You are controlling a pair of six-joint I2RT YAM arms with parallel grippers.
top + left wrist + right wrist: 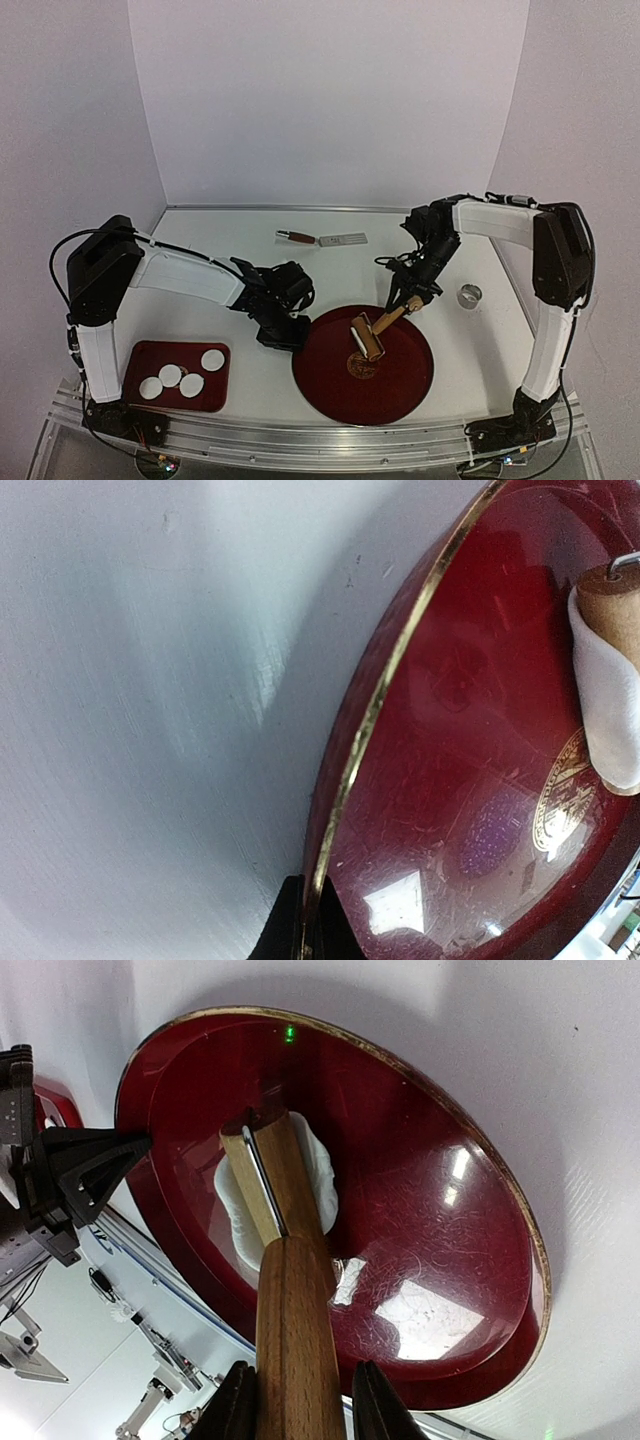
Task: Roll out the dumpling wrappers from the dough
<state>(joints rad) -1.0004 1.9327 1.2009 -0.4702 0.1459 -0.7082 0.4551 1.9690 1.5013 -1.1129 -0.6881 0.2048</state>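
Right gripper (300, 1400) clamped the rolling pin (290, 1290) by its wooden handle, with the roller pressed on the ragged dough (232, 1210) mid red plate (480, 1210). Left gripper (305, 925) pinched tight on the plate's left rim, steadying it. Four dumpling wrappers (171, 375) sat on the small tray (145, 355), close together. Danger: the dough looked to be curling up the roller and could wrap and tear. A hard push could skid the plate free.

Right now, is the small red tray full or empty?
Partly full: four white discs lie in the red tray, bare floor showing beside them.
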